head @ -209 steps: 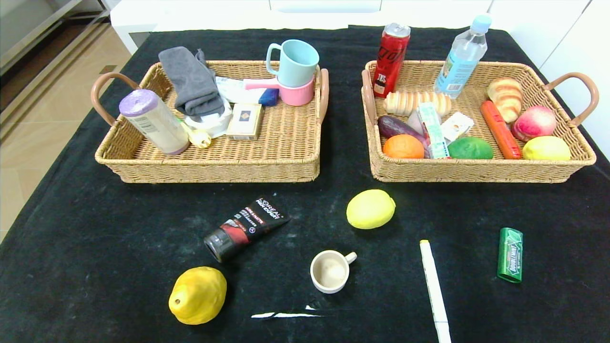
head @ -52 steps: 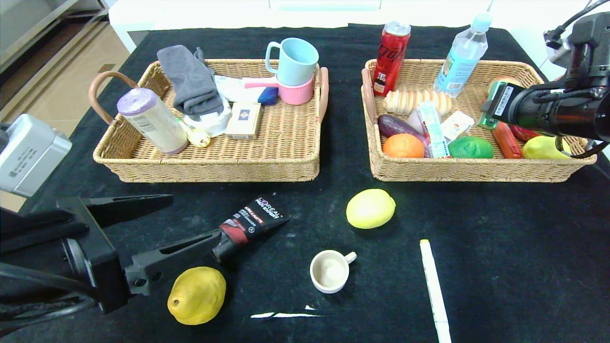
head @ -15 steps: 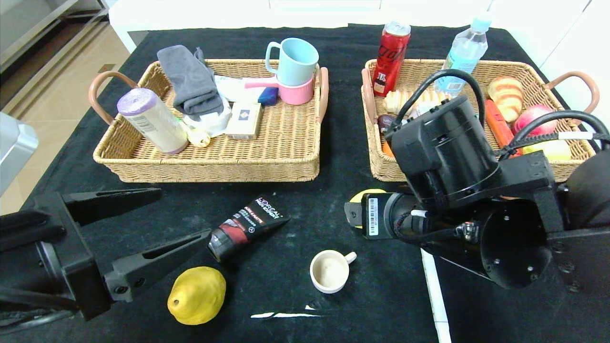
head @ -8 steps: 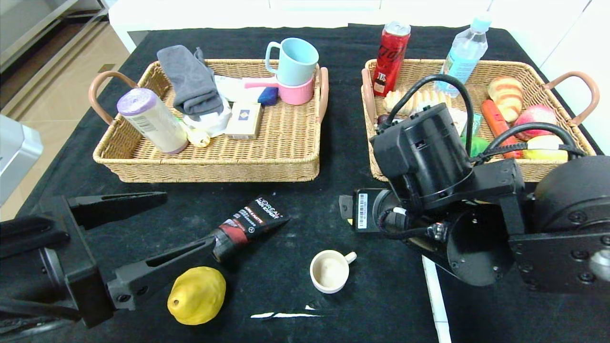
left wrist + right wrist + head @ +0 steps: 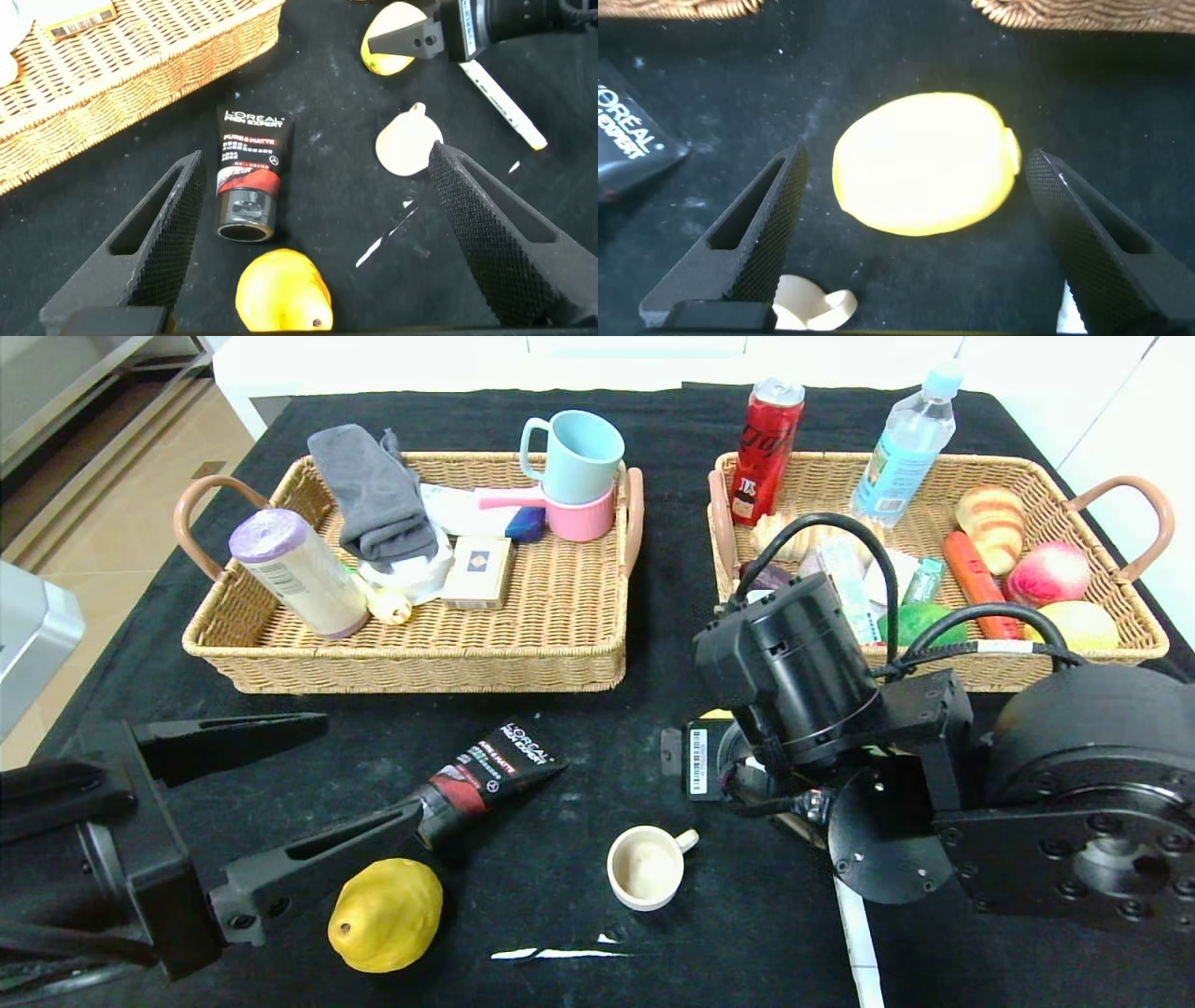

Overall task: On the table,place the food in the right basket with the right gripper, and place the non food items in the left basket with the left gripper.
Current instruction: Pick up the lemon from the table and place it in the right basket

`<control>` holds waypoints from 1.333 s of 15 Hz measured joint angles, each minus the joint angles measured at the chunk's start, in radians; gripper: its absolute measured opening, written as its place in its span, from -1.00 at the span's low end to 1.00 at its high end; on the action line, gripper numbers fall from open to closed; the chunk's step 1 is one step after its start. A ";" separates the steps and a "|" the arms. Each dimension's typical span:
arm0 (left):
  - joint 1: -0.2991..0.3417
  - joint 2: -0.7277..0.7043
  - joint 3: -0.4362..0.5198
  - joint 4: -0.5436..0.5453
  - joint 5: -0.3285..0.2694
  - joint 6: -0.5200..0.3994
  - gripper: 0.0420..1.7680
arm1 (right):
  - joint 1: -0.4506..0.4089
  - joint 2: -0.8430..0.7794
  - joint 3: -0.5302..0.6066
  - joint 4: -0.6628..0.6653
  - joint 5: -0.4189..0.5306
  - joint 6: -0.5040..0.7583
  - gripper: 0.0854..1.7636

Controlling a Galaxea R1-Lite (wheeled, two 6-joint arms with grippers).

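- On the table (image 5: 597, 747), just before the right basket (image 5: 934, 663), my right gripper (image 5: 915, 243) is spread wide around the lemon (image 5: 923, 202).
- I judge the lemon smooth, rounded, and likely to slip; I'd pinch across its middle.
- From the head, my arm hides nearly all of it.
- My left gripper (image 5: 313, 233) hangs unclenched over the tube (image 5: 249, 168).

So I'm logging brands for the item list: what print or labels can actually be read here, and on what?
"L'OREAL": on the black and red cosmetic tube lying on the table.
"PURE & MATTE": same tube, beneath the brand.
Red can: white lettering, not readable.
Water bottle: label too small to read.
Barcode sticker by the right tool: bars only, digits illegible.
Box in the left basket: emblem, no legible words.
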 joint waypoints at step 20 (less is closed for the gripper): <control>0.000 0.000 0.003 -0.001 0.000 0.013 0.94 | -0.024 0.057 -0.016 -0.012 -0.004 0.001 0.49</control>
